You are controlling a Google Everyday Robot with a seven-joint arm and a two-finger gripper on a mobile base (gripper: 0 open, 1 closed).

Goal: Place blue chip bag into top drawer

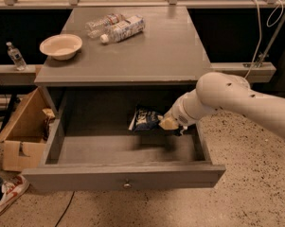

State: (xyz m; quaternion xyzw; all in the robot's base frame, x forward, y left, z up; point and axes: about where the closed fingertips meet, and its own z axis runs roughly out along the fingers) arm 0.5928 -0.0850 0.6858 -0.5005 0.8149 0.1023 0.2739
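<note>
At centre frame, the end effector (166, 123) opens at the bag's right end and lets it go at the back of the open drawer (123, 176), apparently so it lies clear of the walls.

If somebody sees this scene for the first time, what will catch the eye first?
The big white arm reaching in from the right, with its gripper letting go of the blue chip bag inside the open top drawer, toward its back. After that, the pale bowl and two clear bottles on the tabletop above.
</note>
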